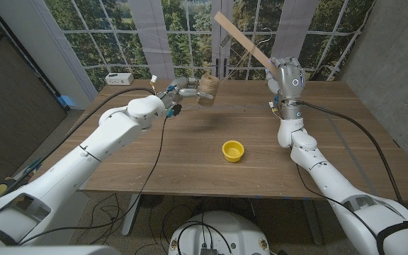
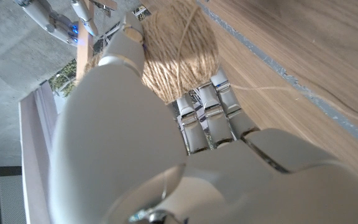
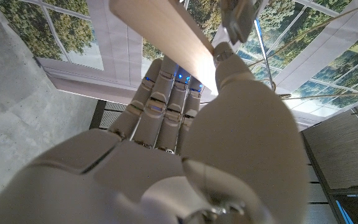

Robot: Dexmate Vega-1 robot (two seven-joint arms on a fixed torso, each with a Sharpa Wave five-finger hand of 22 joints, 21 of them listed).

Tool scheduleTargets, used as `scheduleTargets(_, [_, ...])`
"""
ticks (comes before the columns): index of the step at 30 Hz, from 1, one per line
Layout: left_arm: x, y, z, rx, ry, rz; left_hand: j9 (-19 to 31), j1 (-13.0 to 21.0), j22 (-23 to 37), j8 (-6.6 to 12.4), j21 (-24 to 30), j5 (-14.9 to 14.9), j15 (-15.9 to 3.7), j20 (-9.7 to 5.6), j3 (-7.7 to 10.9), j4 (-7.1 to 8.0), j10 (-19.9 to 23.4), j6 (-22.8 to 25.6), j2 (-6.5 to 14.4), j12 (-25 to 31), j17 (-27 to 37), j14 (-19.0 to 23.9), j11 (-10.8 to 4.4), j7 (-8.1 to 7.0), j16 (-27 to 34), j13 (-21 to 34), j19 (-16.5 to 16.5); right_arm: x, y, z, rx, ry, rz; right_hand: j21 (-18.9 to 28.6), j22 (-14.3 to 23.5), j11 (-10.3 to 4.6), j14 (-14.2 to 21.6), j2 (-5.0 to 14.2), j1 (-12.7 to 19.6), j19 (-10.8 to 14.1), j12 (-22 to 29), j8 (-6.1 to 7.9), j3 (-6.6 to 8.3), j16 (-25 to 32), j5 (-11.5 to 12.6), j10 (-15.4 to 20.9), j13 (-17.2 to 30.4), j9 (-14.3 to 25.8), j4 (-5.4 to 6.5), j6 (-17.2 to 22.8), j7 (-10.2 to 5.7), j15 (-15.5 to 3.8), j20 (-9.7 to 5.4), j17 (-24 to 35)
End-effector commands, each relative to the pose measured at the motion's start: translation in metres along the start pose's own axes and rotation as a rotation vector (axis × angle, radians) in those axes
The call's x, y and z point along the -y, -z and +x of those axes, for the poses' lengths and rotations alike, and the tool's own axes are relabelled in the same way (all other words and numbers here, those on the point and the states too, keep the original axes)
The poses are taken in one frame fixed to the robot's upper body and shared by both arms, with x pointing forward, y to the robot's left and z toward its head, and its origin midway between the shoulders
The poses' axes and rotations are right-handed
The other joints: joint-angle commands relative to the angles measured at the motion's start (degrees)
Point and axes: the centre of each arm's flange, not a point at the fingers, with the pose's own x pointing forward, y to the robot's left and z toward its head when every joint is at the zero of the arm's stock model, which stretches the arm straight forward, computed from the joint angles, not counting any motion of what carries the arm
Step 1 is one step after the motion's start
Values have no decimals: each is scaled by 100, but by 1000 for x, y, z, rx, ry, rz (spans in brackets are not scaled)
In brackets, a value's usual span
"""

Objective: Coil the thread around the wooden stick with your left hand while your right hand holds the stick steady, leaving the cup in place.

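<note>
- Right hand (image 1: 289, 78) is raised above the far right part of the table (image 1: 190, 152), and a wooden stick (image 1: 244, 40) is gripped in it; the stick is tilted, rising from the hand toward the upper middle of the head view.
- From the right wrist view, the fingers (image 3: 166, 93) are seen closed against the flat face of the stick (image 3: 166, 31), with the thumb on its other side.
- Left hand (image 1: 186, 86) is held out over the far middle of the table, and a ball of thread (image 1: 208, 88) is clasped at its fingertips.
- From the left wrist view, the brown ball of thread (image 2: 179, 46) is seen pressed between the fingers (image 2: 207, 115) and the thumb.
- A thin strand is seen in the left wrist view lying across the wood of the table (image 2: 291, 50); whether thread is already wound on the stick cannot be told.
- A small yellow cup (image 1: 233, 150) is set upright near the middle of the table, well apart from both hands; nothing can be made out inside it.
- A small white box (image 1: 119, 78) is placed at the far left corner of the table.
- Black cables are draped over the table near each arm.
</note>
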Motion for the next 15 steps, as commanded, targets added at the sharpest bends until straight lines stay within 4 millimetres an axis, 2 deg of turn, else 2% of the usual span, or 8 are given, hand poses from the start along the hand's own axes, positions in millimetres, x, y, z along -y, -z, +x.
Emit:
scheduleTargets(1, [-21, 27, 5, -59, -84, -86, 113, 1231, 14, 38, 35, 29, -1767, 12, 76, 9, 525, 1559, 1275, -20, 2089, 1419, -440, 85, 20, 1186, -21, 7, 0, -1, 5, 26, 27, 29, -3, -591, 520, 490, 477, -44, 22, 40, 42, -15, 32, 649, 112, 76, 4, 871, -821, -861, -277, 22])
scheduleTargets(15, [-48, 29, 4, -1, -246, -253, 116, 1238, -23, 28, 110, 29, -1767, 25, 89, 4, 542, 1567, 1267, -50, 2103, 1424, -440, 84, -10, 1216, -50, 9, 0, -7, 22, 20, 35, 63, -6, -582, 541, 494, 473, -52, 10, 35, 47, -33, 36, 660, 119, 77, 8, 874, -837, -858, -282, 36])
